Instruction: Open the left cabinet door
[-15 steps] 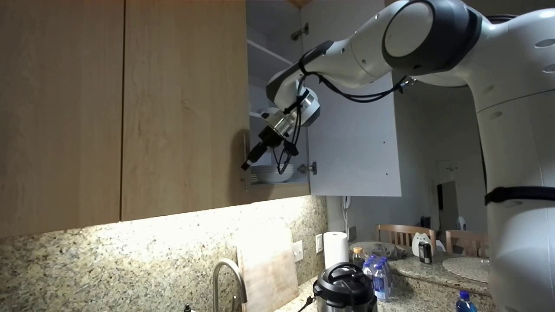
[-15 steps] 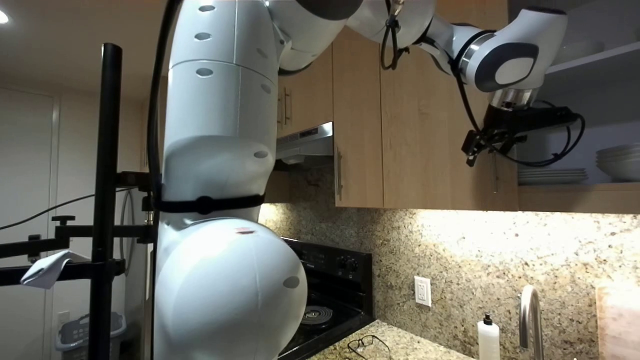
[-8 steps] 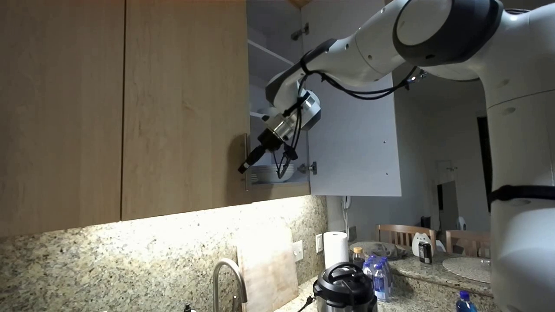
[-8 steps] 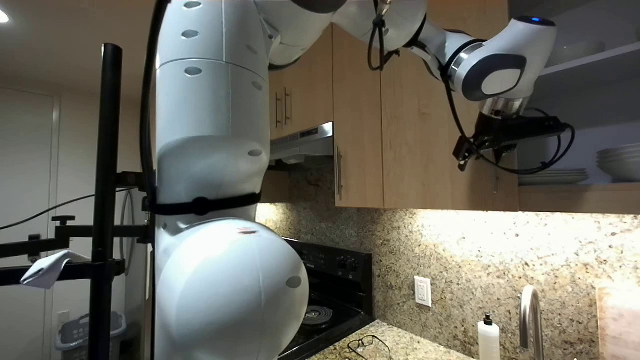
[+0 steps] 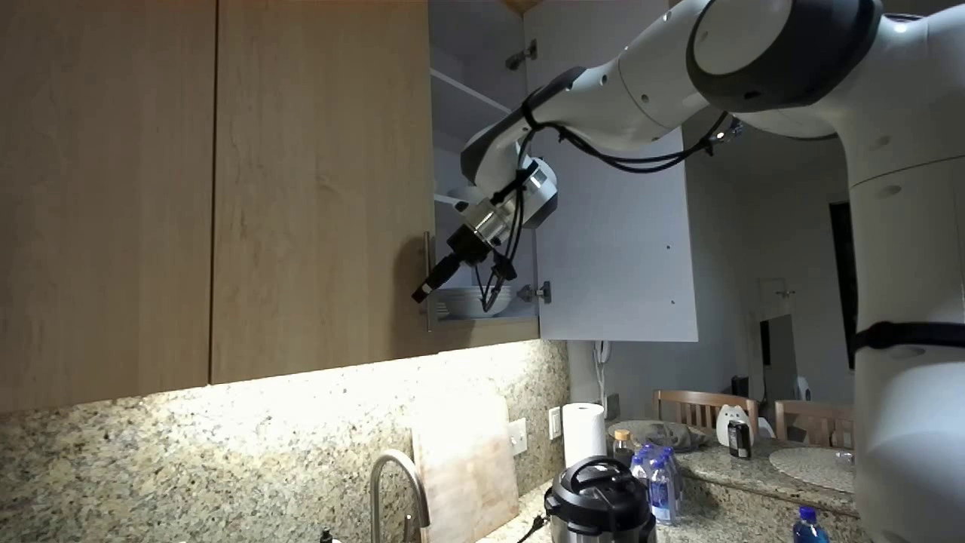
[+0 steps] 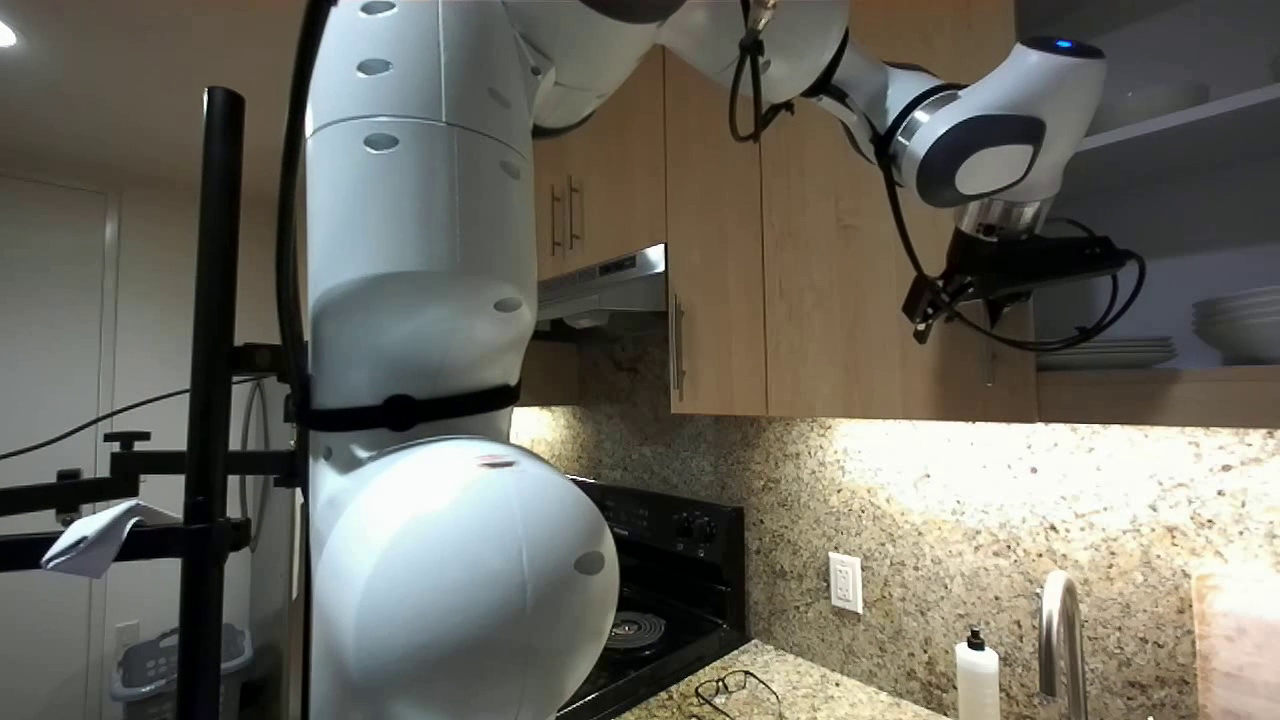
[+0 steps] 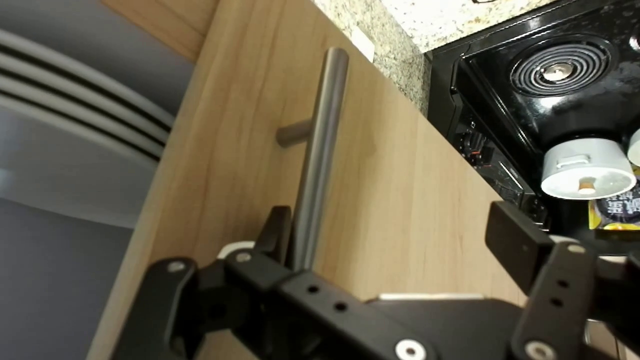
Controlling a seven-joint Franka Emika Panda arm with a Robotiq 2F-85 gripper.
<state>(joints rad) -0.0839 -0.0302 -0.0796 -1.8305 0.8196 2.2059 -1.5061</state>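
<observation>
Left cabinet door (image 5: 324,166): flat wood-grain panel, closed, flush with the neighbouring panel (image 5: 105,188); position unchanged from the earlier frames.
Handle (image 7: 325,130): slim silver bar, vertical in both exterior views, near the door edge beside the exposed shelves (image 6: 1190,120).
Gripper (image 7: 392,232): fingers wide apart; in the wrist view the handle runs between them, just beside one finger (image 7: 274,232); whether they touch cannot be told.
Wrist (image 6: 985,160): slightly lower than one second earlier, nearly identical to half a second earlier.
Wrist light (image 6: 1064,44): blue, newly visible since one second earlier.
Pale door (image 5: 611,249): swung open, unmoved; stacked dishes (image 6: 1245,330) likewise.
</observation>
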